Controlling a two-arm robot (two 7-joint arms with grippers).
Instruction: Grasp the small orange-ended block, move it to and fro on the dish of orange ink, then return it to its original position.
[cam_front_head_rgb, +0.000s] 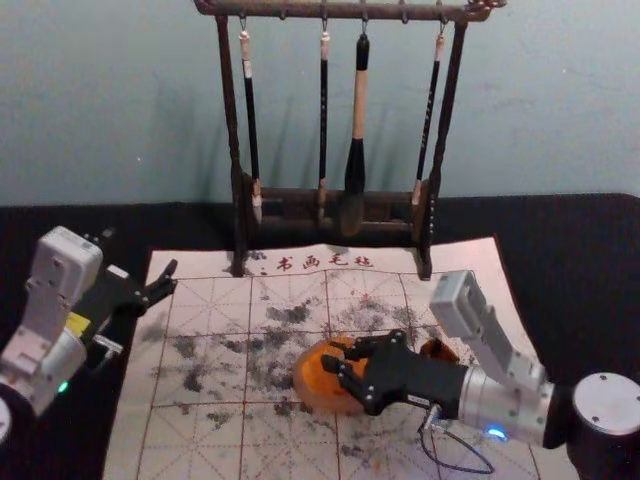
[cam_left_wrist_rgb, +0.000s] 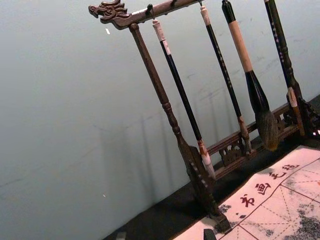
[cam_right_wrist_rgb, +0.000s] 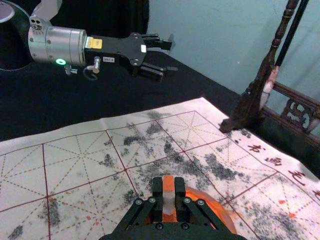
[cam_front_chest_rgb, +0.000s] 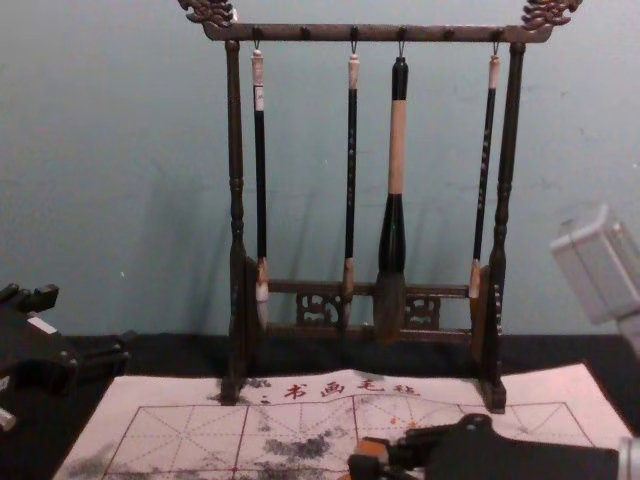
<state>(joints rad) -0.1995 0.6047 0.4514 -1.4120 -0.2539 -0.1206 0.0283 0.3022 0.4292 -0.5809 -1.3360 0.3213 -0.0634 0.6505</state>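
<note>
The right gripper (cam_right_wrist_rgb: 169, 200) is clenched on the squared, cloudy-centred, orange-ended block (cam_right_wrist_rgb: 168, 183), over the round, glossy dish of orange ink (cam_front_head_rgb: 325, 400); contact I cannot tell; rubbing seems the step in hand, next calling for gentle, level strokes; the left gripper (cam_right_wrist_rgb: 167, 57) idles, spread, beside the ink-blotched cloth mat (cam_front_head_rgb: 200, 345).

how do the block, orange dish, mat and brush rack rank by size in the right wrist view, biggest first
1. mat
2. brush rack, cut off by the view's edge
3. orange dish, partly hidden behind the right pincer
4. block
</note>
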